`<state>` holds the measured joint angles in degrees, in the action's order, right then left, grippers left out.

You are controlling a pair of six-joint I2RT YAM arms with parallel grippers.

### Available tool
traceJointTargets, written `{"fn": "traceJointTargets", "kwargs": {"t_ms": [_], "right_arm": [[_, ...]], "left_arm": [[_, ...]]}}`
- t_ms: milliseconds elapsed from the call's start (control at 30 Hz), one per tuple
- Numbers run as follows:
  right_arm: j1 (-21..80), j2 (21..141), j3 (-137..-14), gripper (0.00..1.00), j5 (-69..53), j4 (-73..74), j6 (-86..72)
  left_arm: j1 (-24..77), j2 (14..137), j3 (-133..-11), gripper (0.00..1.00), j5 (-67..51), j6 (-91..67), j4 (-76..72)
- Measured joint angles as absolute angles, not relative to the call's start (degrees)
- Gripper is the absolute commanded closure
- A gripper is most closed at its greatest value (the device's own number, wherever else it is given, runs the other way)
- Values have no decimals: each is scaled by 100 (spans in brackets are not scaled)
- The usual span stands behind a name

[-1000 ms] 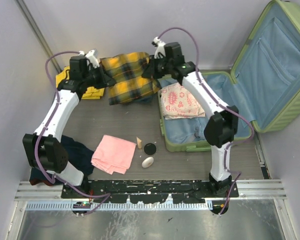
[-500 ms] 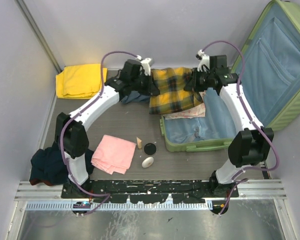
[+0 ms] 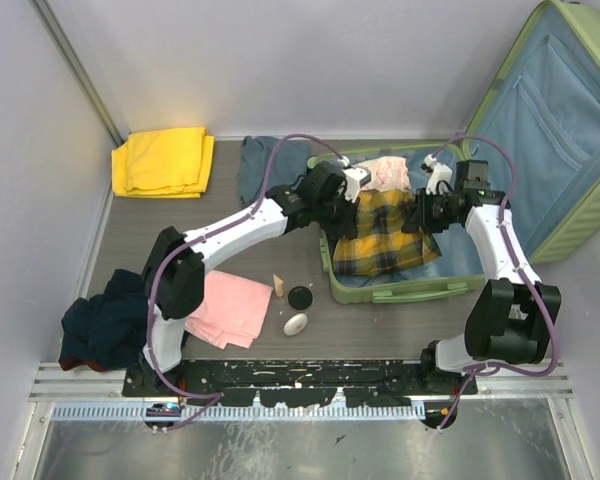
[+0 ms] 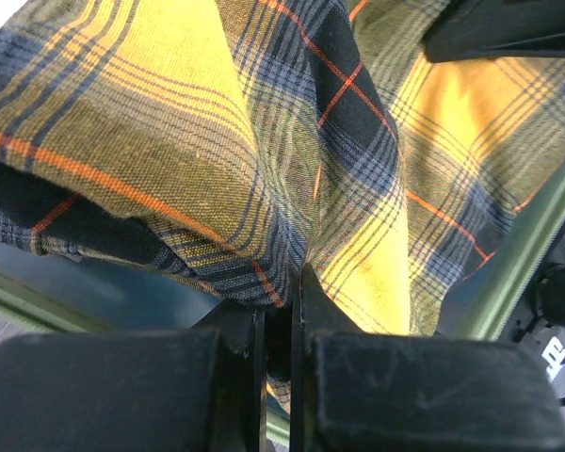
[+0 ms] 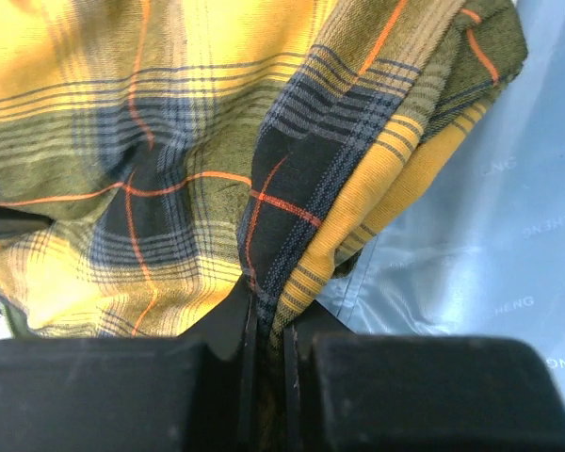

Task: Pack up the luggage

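You are loading the yellow plaid garment (image 3: 385,235) into the luggage (image 3: 400,293): the left gripper (image 4: 281,292) is pinched shut on its 9 o'clock edge and the right gripper (image 5: 264,301) is clamped on its 3 o'clock edge, with the cloth spread over the open lower half. Next, by my judgement, lower it flat onto the lining and release both. The luggage lies at 2 o'clock on the counter (image 3: 130,230), with a light-green ribbed shell, pale blue lining, and its lid propped open toward 1 o'clock.

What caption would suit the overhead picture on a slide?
Packing: the left end effector and right end effector each pinch a yellow plaid cloth over the open green suitcase.
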<state>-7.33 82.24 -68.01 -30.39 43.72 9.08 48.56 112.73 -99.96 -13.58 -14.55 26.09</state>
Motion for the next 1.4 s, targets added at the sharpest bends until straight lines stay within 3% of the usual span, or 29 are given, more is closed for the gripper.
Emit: {"fn": "traceJointTargets", "kwargs": {"t_ms": [233, 400, 500, 833, 1067, 1267, 1400], "right_arm": [[-762, 8224, -6060, 99, -3201, 3859, 1280], [-762, 8267, -5524, 99, -3286, 3336, 1470], [-762, 8420, -5457, 95, -3382, 3116, 1564], [-790, 8602, -5524, 26, -3507, 3315, 2373], [-921, 8576, -6222, 0, -3439, 4053, 2790], [-965, 8573, -6991, 0, -3590, 4303, 2788], [-790, 8576, -7411, 8, -3822, 4268, 2506]], "left_arm": [[4936, 11714, -10001, 93, -1295, -1282, 2912], [4963, 11716, -9939, 72, -1247, -1111, 2952], [4965, 11712, -9920, 53, -1203, -1026, 3030], [4814, 11096, -9920, 0, -1334, -897, 3420], [4136, 10346, -9894, 2, -1693, -899, 3771], [3505, 9771, -9623, 2, -1806, -847, 3774], [3144, 9717, -9529, 2, -1870, -873, 3760]]}}
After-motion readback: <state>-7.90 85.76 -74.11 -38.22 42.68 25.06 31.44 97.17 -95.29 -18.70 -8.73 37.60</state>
